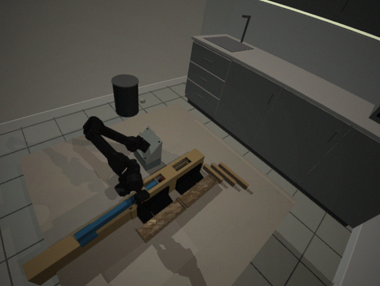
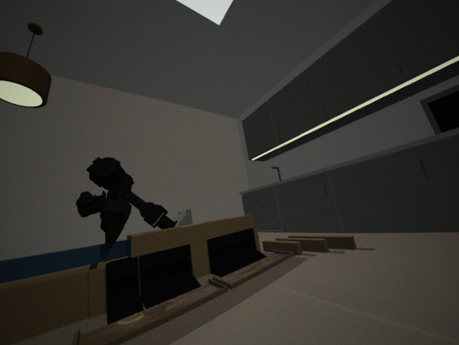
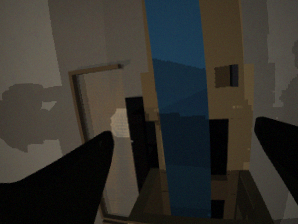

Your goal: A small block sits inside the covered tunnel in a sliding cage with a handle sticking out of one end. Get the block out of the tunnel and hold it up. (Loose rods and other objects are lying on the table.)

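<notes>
Gripper (image 1: 137,198) (image 2: 109,244) (image 3: 184,131) released, nothing grasped; fingers spread wide either side of the blue bar (image 1: 106,217) (image 2: 65,258) (image 3: 182,90) in the wrist view, at the covered tunnel's (image 1: 170,177) (image 2: 196,232) open-channel end; tunnel runs diagonally across the table (image 1: 220,230) (image 2: 346,293), one end toward the cabinet-side edge, channel passing the left edge in the top view; blue bar lies along the channel and shows again through the nearer roof opening; small red piece (image 1: 162,179) in that same opening, just beyond the bar, can't confirm it's the block; block not identifiable elsewhere; three loose rods (image 1: 234,175) (image 2: 308,243) near the cabinet-side edge, beside the tunnel end; arm base (image 1: 156,159) behind the tunnel, toward the table's far corner
</notes>
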Motion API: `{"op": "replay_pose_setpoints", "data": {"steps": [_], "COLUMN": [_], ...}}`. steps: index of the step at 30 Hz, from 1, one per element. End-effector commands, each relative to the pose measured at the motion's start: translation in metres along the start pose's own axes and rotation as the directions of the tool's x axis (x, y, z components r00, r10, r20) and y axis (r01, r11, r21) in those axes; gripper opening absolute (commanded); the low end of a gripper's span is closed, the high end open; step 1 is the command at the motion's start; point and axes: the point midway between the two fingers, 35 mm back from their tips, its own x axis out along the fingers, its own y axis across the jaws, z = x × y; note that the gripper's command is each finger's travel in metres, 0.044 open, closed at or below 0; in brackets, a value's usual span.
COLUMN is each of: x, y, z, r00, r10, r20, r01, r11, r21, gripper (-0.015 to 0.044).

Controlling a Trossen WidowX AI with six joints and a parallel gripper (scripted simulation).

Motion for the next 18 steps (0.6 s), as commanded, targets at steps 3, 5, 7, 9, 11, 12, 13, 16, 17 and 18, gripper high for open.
{"op": "replay_pose_setpoints", "data": {"steps": [3, 5, 7, 9, 11, 12, 13, 16, 17, 18], "x": [0.0102, 0.0133, 0.0091, 0.0091, 0.0091, 0.0091, 0.0091, 0.0091, 0.0091, 0.0091], "y": [-0.0033, -0.0042, -0.0022, -0.0022, -0.0022, -0.0022, -0.0022, -0.0022, -0.0022, -0.0022], "z": [-0.0037, -0.0041, -0.0014, -0.0014, -0.0014, -0.0014, -0.0014, -0.0014, -0.0014, -0.0014], "r00": [1.000, 1.000, 1.000, 1.000, 1.000, 1.000, 1.000, 1.000, 1.000, 1.000], "r10": [0.000, 0.000, 0.000, 0.000, 0.000, 0.000, 0.000, 0.000, 0.000, 0.000], "r20": [-0.004, -0.003, 0.002, 0.002, 0.002, 0.002, 0.002, 0.002, 0.002, 0.002], "r01": [0.000, 0.000, 0.000, 0.000, 0.000, 0.000, 0.000, 0.000, 0.000, 0.000], "r11": [1.000, 1.000, 1.000, 1.000, 1.000, 1.000, 1.000, 1.000, 1.000, 1.000], "r21": [-0.007, -0.007, 0.000, 0.000, 0.000, 0.000, 0.000, 0.000, 0.000, 0.000], "gripper": [0.0440, 0.0440, 0.0414, 0.0361, 0.0309, 0.0282, 0.0256, 0.0177, 0.0151, 0.0125]}}
